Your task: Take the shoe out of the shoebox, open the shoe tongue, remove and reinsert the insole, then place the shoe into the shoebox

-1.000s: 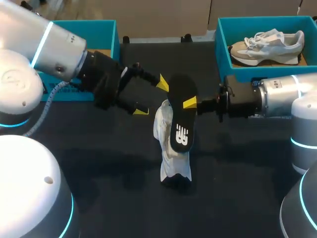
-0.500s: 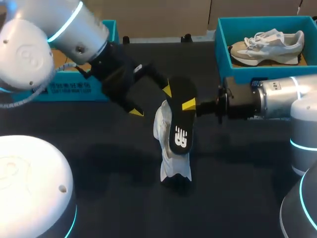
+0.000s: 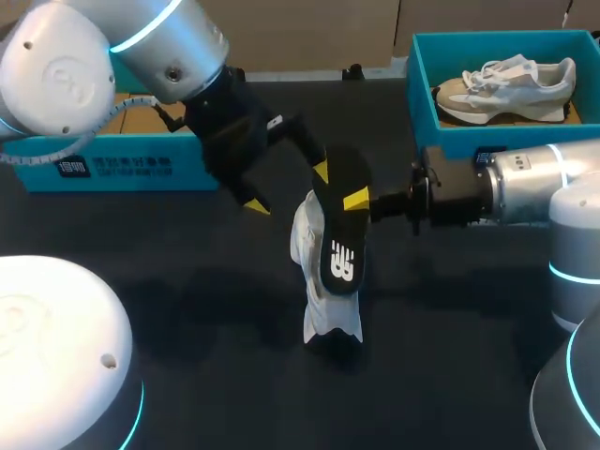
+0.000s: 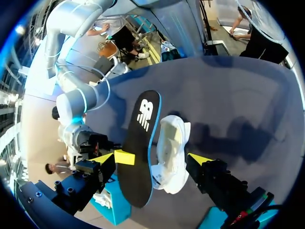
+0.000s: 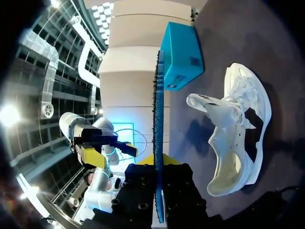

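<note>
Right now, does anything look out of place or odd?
Only the black insole: it is out of the white shoe, held roughly flat in the right tool beside it. That fits the task; nothing looks spilled or damaged.

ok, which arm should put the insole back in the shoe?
Right, probably: the right gripper is shut on the insole, close beside the white shoe. The left gripper is open and grips nothing.

Left arm [image 3: 112, 47] & right arm [image 3: 562, 187]: glossy silver-white shells w/ cyan light rings, black wrist sections w/ small screws [image 5: 138, 206], yellow-tipped left tool [image 3: 289, 187] & right tool [image 3: 354, 199].
</note>
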Available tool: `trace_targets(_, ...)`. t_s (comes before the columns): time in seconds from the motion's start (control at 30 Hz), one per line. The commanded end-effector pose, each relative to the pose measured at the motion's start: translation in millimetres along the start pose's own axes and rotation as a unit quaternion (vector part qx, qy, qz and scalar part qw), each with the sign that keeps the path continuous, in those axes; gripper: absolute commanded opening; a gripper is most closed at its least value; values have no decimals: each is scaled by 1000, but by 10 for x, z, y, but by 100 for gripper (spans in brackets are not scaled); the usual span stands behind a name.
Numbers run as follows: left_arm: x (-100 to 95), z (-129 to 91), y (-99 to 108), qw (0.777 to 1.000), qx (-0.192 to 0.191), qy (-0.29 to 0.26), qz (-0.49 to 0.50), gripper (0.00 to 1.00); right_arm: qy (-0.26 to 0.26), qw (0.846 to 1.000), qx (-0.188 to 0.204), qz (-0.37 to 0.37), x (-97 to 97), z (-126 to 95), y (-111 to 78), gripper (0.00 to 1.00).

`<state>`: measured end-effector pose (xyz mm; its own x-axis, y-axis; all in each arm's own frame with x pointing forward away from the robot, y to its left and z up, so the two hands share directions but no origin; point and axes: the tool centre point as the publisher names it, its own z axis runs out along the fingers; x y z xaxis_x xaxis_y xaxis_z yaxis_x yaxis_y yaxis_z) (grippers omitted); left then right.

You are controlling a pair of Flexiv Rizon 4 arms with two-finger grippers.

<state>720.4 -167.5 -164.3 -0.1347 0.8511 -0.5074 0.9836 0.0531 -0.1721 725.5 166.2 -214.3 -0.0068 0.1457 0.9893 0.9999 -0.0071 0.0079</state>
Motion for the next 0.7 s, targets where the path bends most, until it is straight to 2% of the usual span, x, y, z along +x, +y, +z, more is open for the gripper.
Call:
trace_targets(0.03, -99, 12, 8, 999, -7, 39, -8, 100, 1, 1000, 1, -2, -12, 15, 6, 0)
trace_targets(0.17, -178, 26, 42, 996, -2, 88, 3, 100, 1, 1000, 2, -4, -16, 13, 11, 0)
trace_targets(0.7, -364, 24, 248, 983, -19, 182, 21, 100, 2, 1000, 8, 1, -54, 67, -12, 0)
